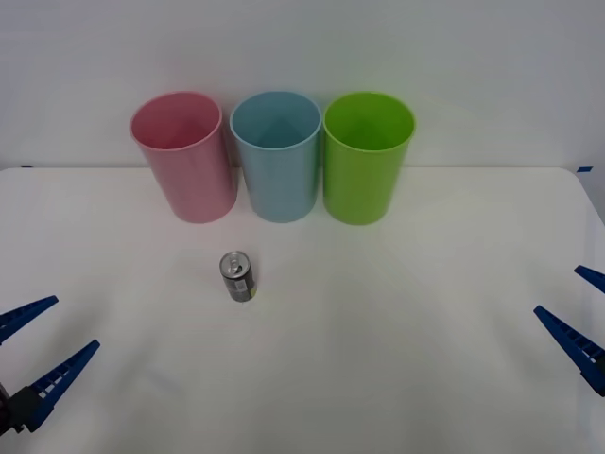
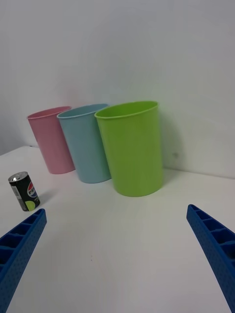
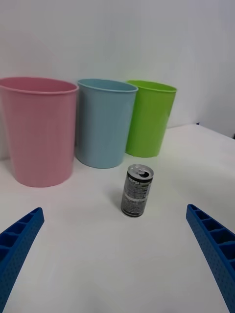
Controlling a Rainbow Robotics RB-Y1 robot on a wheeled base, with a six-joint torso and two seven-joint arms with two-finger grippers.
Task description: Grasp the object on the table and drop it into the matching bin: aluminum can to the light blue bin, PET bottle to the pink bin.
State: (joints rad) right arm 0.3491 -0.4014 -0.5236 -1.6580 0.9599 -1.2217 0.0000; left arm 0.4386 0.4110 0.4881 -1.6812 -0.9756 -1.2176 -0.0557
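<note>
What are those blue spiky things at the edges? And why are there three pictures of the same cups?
Those are a robot's two-finger hands, called grippers. The left gripper and right gripper are open at the table's near corners, holding nothing. One camera looks down from above; the other two ride on the robot's wrists, so each sees its own fingers. On the table stands a small can. Behind it stand three bins: pink bin, light blue bin, and a green one. The can belongs in the blue one.
</note>
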